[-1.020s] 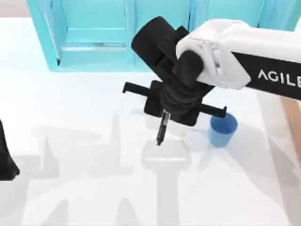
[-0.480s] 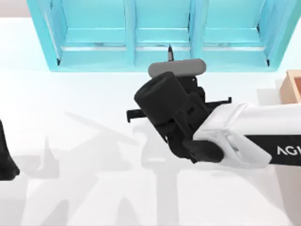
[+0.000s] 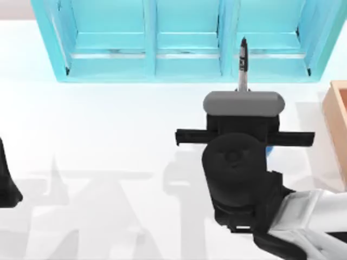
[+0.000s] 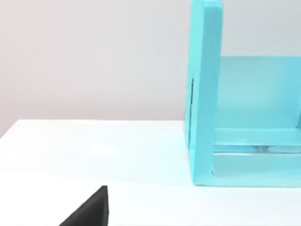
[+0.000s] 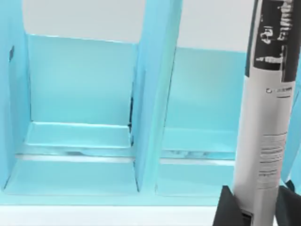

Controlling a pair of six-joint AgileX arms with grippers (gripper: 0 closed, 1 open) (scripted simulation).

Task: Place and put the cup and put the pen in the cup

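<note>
While the right arm is stretched in from the counter's (image 3: 108,124) right side, the pen (image 3: 242,65) is pinched upright by the right tool (image 5: 256,207), in front of the blue shelf (image 3: 184,43). A bit of the cup (image 3: 268,153) is seen under it. The left arm is parked at the left edge.

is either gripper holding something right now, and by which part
The right gripper holds the pen by the lower end of its grey barrel, with the capped end pointing away. The left gripper sits parked at the table's left edge.
</note>
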